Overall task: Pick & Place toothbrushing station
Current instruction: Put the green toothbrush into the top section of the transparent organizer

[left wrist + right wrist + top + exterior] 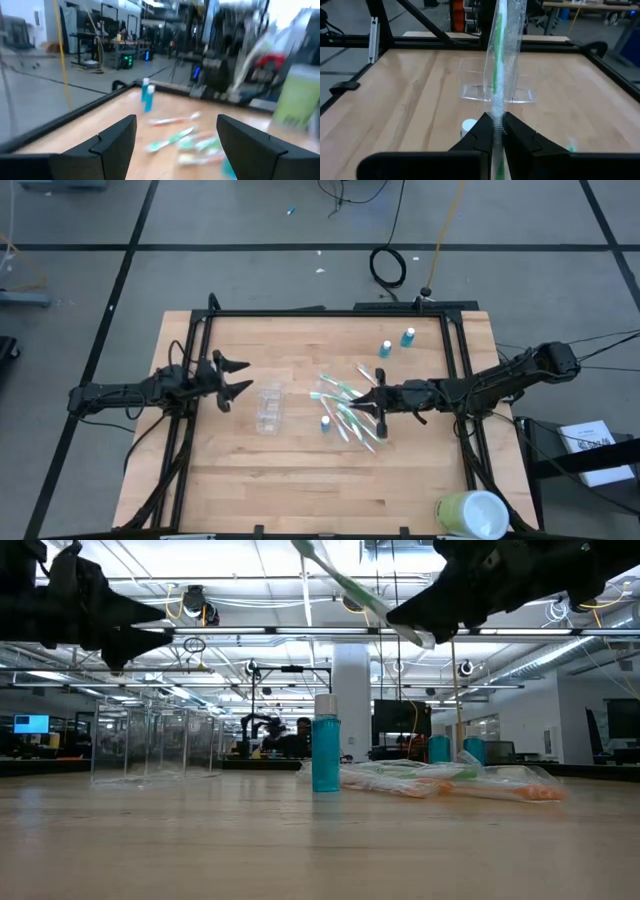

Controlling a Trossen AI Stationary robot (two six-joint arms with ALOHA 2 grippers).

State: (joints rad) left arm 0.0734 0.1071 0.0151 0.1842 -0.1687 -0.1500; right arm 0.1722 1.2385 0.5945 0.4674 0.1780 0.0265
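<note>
Right gripper — clamped on toothbrush

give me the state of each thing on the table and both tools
right tool: shut on a wrapped toothbrush, lifted off the table
left tool: open, empty, above the table
clear cup: empty, on the table
loose toothbrushes: lying in a pile
blue tube: upright, capped
large green cup: upright
</note>
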